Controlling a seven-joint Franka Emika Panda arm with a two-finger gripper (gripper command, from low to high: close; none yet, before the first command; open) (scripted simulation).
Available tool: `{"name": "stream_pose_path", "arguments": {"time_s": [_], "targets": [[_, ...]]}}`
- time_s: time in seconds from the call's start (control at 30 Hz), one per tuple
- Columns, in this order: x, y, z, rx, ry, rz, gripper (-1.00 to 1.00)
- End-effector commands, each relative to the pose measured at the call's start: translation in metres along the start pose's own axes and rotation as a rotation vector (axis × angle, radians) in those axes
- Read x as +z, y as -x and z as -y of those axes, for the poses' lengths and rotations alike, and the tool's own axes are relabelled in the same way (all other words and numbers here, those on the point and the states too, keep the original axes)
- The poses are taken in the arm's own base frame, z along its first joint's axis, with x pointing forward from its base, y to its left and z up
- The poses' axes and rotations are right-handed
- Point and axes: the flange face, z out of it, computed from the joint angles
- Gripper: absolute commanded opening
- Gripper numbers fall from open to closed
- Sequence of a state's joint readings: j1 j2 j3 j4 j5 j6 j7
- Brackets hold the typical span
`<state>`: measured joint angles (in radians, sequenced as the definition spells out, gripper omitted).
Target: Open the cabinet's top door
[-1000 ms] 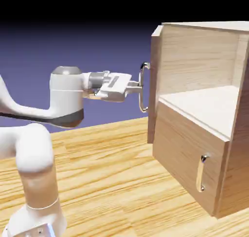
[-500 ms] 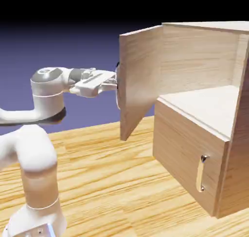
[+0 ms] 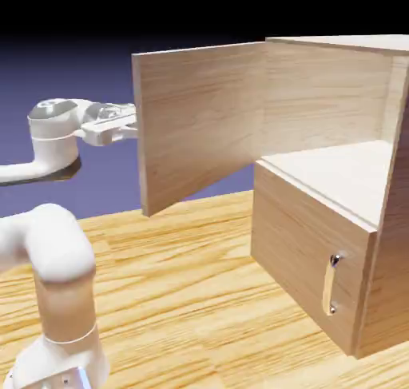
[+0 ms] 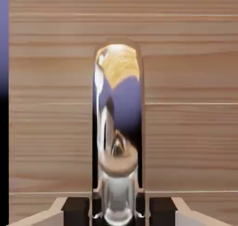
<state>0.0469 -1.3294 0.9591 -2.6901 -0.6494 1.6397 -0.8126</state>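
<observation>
We've got the claw [image 4: 119, 212] pinching the top door's silver handle [image 4: 118, 113]; top door [image 3: 200, 124] swung wide open

can't see the long curved silver handle [image 4: 118, 109] from outside, the open light-wood door panel [image 3: 200, 124] hides it; 1 grey-white end effector [image 3: 126, 124] is partly hidden too

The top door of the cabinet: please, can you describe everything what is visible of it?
The top door is a flat, upright panel of light brown wood grain, swung wide open from the cabinet. Its outer face carries a shiny, curved silver handle, with the end effector closed on it.
</observation>
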Motion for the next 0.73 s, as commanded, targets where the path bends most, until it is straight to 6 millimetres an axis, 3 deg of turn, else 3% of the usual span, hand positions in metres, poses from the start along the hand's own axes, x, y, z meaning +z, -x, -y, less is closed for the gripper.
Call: {"name": "stream_pose_path", "arguments": {"time_s": [0.0,0.37,0.7], "targets": [[-0.010,-0.003,-0.002,-0.001,-0.017,0.017,-1.00],[-0.103,-0.037,-0.037,-0.001,-0.185,0.185,-1.00],[-0.163,-0.072,-0.072,-0.001,-0.310,0.310,-1.00]]}}
